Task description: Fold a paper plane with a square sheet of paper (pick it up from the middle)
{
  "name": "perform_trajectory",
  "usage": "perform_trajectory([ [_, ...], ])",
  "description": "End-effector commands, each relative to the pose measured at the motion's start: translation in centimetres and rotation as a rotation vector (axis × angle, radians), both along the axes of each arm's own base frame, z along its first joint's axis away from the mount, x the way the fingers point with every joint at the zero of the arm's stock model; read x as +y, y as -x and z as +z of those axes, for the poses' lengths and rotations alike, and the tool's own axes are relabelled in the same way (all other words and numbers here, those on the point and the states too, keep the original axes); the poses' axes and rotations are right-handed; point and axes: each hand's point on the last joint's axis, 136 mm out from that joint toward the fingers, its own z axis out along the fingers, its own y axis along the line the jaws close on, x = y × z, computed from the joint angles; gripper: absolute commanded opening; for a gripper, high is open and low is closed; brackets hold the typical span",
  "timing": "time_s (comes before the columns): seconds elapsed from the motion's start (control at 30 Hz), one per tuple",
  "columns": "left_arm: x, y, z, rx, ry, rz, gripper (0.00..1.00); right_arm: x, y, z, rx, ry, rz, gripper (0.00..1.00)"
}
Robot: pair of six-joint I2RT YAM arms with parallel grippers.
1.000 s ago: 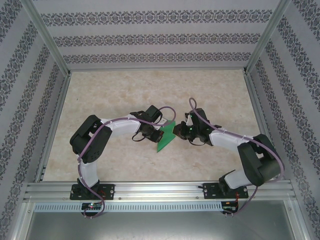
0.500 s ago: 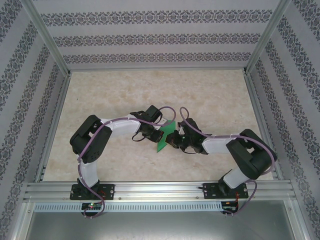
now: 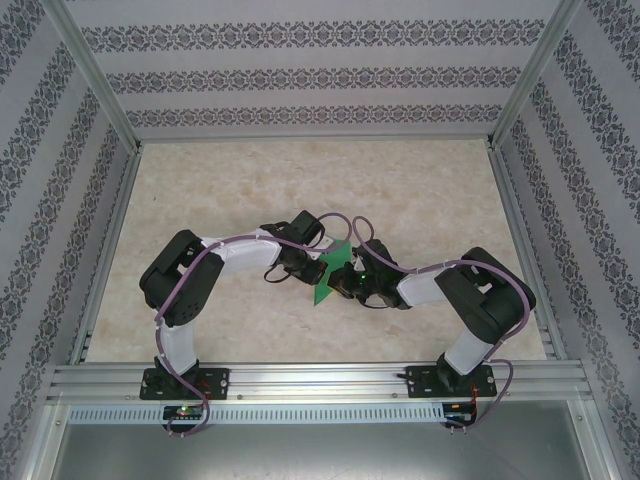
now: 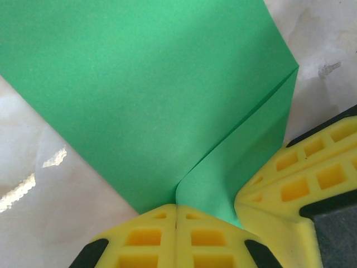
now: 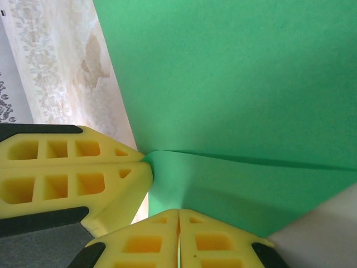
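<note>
A pale marbled surface was seen beneath both arms, closed in by patterned walls and a metal frame. From above, the sheet of paper was caught between the meeting ends of the left arm and the right arm. Whether it touched the surface could not be told.

In the left wrist view the left fingers were clenched together on the near edge of the sheet of paper, and a crease ran out from their tips across the green. The right fingers crowded in just beside them, against the folded flap.

In the right wrist view the right fingers were likewise pressed together on the sheet's edge. The flap spread directly ahead of their tips, and the left fingers were set close at their side, tip against the fold.
</note>
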Motion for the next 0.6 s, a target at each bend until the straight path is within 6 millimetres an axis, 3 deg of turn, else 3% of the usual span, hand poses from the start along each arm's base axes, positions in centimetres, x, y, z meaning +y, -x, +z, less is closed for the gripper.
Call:
perform_trajectory([
  [0.0, 2.7, 0.8, -2.0, 0.024, -0.111, 0.017, 0.01, -0.4, 0.5, -0.4, -0.003, 0.027, -0.008, 0.1],
  [0.13, 2.8, 0.7, -1.9, 0.019, -0.118, 0.014, 0.01, -0.7, 0.8, 1.5, -0.039, 0.019, -0.019, 0.1],
  [0.33, 2.6, 0.2, -1.8, 0.005, -0.119, 0.004, 0.0, -0.9, 1.9, 2.0, -0.044, 0.021, -0.022, 0.11],
  [0.57, 2.3, 0.1, -2.0, 0.012, -0.119, -0.011, 0.0, 1.2, 2.1, 2.2, -0.047, -0.015, 0.007, 0.1],
])
